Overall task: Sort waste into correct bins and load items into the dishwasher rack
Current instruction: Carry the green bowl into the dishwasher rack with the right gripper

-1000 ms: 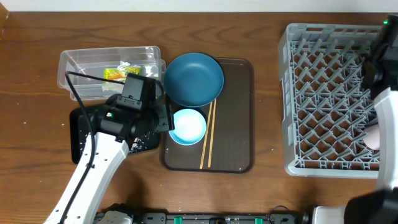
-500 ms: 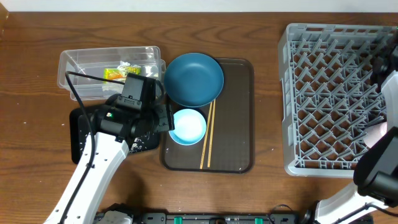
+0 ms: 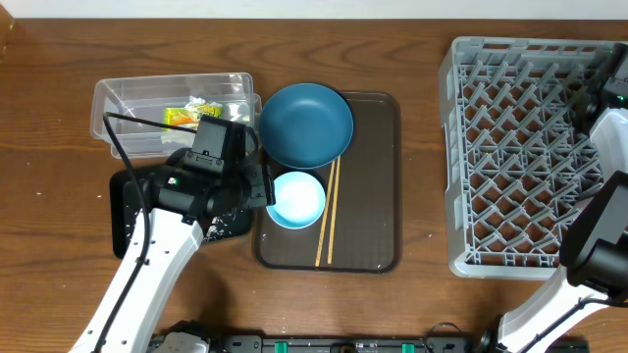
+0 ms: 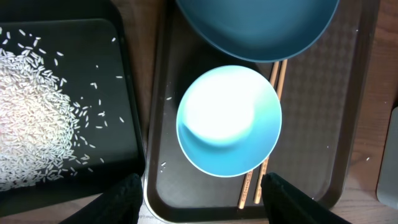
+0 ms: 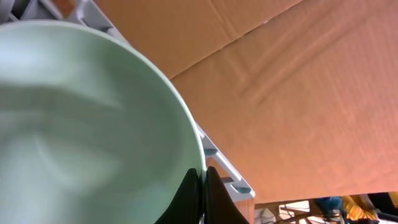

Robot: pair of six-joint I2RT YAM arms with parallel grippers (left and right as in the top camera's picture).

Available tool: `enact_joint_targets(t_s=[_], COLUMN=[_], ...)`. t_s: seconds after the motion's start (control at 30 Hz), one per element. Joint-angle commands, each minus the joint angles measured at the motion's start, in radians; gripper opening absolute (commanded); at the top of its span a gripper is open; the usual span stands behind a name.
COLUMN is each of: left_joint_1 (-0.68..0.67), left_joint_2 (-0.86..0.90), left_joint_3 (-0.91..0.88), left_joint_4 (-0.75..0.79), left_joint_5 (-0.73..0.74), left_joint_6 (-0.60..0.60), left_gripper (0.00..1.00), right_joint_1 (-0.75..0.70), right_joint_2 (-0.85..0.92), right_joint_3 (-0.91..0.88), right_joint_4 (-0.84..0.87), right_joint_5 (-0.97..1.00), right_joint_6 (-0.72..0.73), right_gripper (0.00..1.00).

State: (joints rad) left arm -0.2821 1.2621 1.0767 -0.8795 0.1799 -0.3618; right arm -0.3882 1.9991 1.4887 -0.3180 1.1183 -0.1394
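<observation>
The right gripper (image 5: 200,182) is clenched on the rim of the round mint-green bowl (image 5: 87,124) at the right edge of the grey lattice dishwasher rack (image 3: 520,147), presumably for on-edge slotting, while the left gripper (image 4: 205,199), well left of the rack, hangs released above the round light blue bowl (image 4: 227,121).

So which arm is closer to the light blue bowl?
Left. Its fingers hover beside the light blue bowl; the right arm is far off, over the dishwasher rack.

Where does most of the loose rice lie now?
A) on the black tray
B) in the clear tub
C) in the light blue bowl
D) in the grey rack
A: the left wrist view shows the rice spread over the black tray, beside the brown tray.
</observation>
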Motion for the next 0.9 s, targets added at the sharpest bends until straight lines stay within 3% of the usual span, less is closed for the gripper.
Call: enact_joint_targets(t_s=[0.0, 0.2, 0.47, 0.87], left_joint_1=[0.005, 0.005, 0.005, 0.005], left_joint_2=[-0.002, -0.002, -0.002, -0.002], left_joint_3=[0.007, 0.007, 0.007, 0.007], left_joint_4=[-0.002, -0.003, -0.002, -0.002], left_joint_5=[-0.009, -0.009, -0.009, -0.009], left_joint_6=[0.009, 0.009, 0.009, 0.009], left_gripper=[0.64, 0.64, 0.64, 0.64], right_joint_1=[0.017, 0.032, 0.032, 0.067], right_joint_2=[0.021, 0.021, 0.021, 0.021], right_joint_3=[0.001, 0.001, 0.001, -0.014], right_joint_4=[-0.006, 0.047, 0.229, 0.034], right_joint_5=[-0.004, 0.095, 0.159, -0.015], right_joint_6=[-0.011, -0.021, -0.278, -0.129], right_gripper=[0.01, 0.01, 0.01, 0.01])
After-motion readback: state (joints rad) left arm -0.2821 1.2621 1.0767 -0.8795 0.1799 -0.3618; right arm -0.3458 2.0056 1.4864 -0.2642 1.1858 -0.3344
